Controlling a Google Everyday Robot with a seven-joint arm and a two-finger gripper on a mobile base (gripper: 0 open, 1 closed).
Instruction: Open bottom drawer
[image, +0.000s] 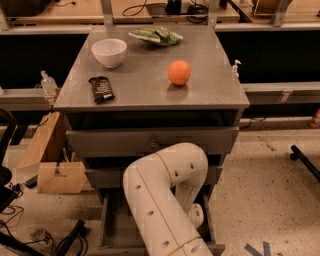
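Bottom drawer (117, 222) stands pulled out at the foot of the grey cabinet (150, 85), its front edge at the lower border of the view. The white arm (160, 200) bends down over its right half. The gripper (196, 216) sits low behind the arm, mostly hidden, and shut, but I cannot tell if it holds something thin. A cardboard box (55, 172) crowds the left side, and speckled floor (265, 190) lies open on the right.
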